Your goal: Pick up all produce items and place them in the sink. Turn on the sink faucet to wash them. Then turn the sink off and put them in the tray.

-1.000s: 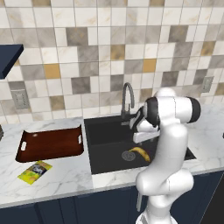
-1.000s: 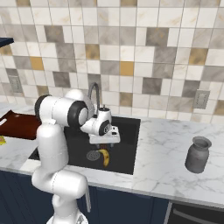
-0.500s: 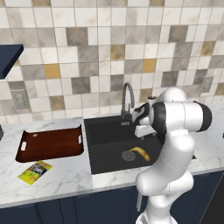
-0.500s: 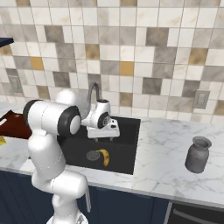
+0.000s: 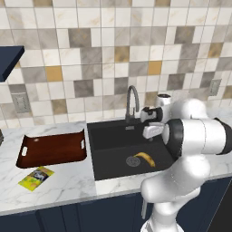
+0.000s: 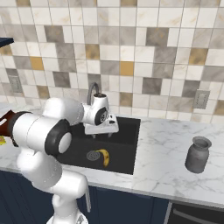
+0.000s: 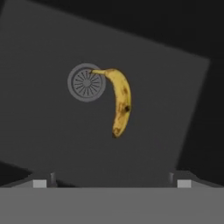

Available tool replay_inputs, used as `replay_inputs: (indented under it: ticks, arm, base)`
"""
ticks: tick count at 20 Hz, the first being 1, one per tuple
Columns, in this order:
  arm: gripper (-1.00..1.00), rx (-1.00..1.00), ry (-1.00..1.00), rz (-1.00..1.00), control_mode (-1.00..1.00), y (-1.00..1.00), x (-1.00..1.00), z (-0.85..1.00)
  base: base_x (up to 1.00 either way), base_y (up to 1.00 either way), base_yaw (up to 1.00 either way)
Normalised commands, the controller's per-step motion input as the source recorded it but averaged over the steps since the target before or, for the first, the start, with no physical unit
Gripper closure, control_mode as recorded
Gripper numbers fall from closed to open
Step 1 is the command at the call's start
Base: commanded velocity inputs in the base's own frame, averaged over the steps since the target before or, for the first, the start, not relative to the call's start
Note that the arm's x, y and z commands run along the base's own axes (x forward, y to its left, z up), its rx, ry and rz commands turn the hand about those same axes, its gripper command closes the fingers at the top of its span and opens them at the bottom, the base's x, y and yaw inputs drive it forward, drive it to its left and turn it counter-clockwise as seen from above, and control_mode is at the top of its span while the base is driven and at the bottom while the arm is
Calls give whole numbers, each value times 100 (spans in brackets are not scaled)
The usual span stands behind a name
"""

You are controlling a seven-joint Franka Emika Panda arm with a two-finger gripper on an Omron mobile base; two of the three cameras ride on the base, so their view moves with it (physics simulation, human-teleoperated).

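Observation:
A yellow-orange banana, the produce item, lies on the floor of the black sink, its stem end touching the round drain. My gripper hangs open above the back part of the basin, pointing down with nothing between its fingers. It is well above the banana. The grey gooseneck sink faucet stands just behind the hand; no water shows. The reddish-brown tray sits on the counter left of the sink.
A flat yellow-green packet lies in front of the tray near the counter's front edge. A grey jar stands on the marble to the right of the sink. The tiled wall rises close behind the faucet.
The arm's upper links have swung lower and toward the cameras, while the open hand has stayed over the sink's back part. The banana has not moved.

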Motion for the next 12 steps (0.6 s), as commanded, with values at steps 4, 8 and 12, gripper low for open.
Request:
replay_inputs:
  ticks: [4, 8, 12]
  arm:
    - [-100, 2, -11, 3, -100, 0, -37, 35]
    - [-100, 7, -18, 0, -100, 0, -36, 24]
    - [-100, 7, -19, 1, -100, 0, -31, 33]
  base:
    - [0, 0, 0]
    - [0, 0, 0]
    - [0, 0, 0]
